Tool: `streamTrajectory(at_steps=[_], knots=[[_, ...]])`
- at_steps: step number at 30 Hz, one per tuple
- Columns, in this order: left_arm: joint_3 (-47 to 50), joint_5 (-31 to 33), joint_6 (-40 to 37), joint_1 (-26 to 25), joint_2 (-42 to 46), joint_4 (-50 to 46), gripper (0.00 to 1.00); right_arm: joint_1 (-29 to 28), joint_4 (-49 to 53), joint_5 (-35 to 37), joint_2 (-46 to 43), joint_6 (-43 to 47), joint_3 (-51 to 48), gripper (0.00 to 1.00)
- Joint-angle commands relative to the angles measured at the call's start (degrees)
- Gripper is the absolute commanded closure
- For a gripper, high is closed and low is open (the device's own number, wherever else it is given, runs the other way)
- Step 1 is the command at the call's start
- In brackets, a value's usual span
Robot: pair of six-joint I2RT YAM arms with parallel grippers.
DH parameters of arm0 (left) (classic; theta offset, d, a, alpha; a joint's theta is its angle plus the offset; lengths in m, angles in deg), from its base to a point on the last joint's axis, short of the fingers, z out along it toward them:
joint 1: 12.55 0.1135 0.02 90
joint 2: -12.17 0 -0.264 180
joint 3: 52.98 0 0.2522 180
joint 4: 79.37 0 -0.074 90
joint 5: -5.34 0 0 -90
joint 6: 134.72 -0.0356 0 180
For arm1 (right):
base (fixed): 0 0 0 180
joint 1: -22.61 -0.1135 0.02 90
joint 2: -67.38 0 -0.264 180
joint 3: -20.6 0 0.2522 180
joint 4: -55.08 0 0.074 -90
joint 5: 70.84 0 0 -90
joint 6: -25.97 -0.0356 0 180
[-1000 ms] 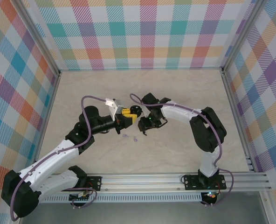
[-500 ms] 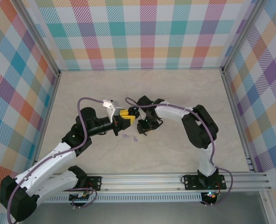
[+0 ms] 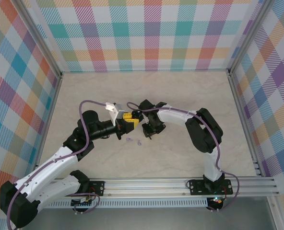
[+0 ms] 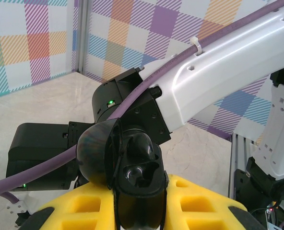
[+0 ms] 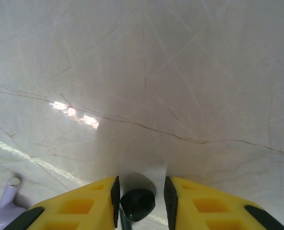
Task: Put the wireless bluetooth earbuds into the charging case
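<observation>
Left claw clenched around black charging case, lid swung open. Right claw hung part open around 1 black earbud on bench. 1 lavender earbud lay on bench near that claw.

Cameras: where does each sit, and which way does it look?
Top external: above and behind, looking down on the beige marbled table; left arm and right arm show.
Left wrist: arm-mounted, looks along the left gripper, clamping the open round black charging case.
Right wrist: arm-mounted, looks down past the right gripper, part open around a small black earbud.
Shared: a pale lavender earbud, top and right wrist views.
</observation>
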Motion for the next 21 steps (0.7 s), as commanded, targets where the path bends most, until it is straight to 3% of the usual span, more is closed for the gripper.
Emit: streamTrajectory(at_steps=[1, 11, 21], knots=[[-1.0, -0.2, -0.8, -0.6, 1.1, -0.2, 0.92, 0.2, 3.1, 4.0, 0.5, -1.3, 1.2, 0.66], [-0.6, 0.2, -0.7, -0.6, 1.4, 0.1, 0.92, 0.2, 5.5, 1.1, -1.2, -2.0, 2.3, 0.59], [-0.3, -0.2, -0.4, -0.6, 1.6, 0.5, 0.92, -0.5, 5.7, -0.7, -1.2, -13.0, 2.4, 0.57]])
